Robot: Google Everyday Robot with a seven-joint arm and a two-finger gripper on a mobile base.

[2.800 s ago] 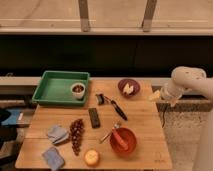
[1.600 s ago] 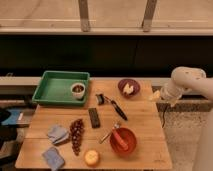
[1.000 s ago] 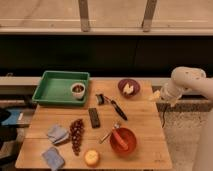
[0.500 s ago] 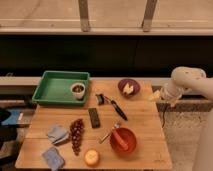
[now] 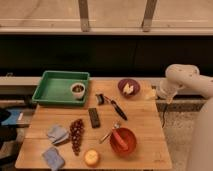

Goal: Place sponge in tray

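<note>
A blue-grey sponge (image 5: pixel 53 158) lies at the table's front left corner. A second blue-grey soft piece (image 5: pixel 57 134), perhaps a cloth, lies just behind it. The green tray (image 5: pixel 50 92) sits at the back left and holds a small white bowl (image 5: pixel 77 90). My white arm (image 5: pixel 180 82) reaches in from the right. Its gripper (image 5: pixel 151 94) hovers at the table's back right edge, beside a purple bowl (image 5: pixel 129 87), far from both sponge and tray.
On the wooden table (image 5: pixel 145 120) lie a black peeler (image 5: pixel 114 106), a black bar (image 5: pixel 94 117), a bunch of dark grapes (image 5: pixel 76 134), an orange (image 5: pixel 91 158) and a red bowl (image 5: pixel 123 141) with a utensil in it. A dark wall runs behind the table.
</note>
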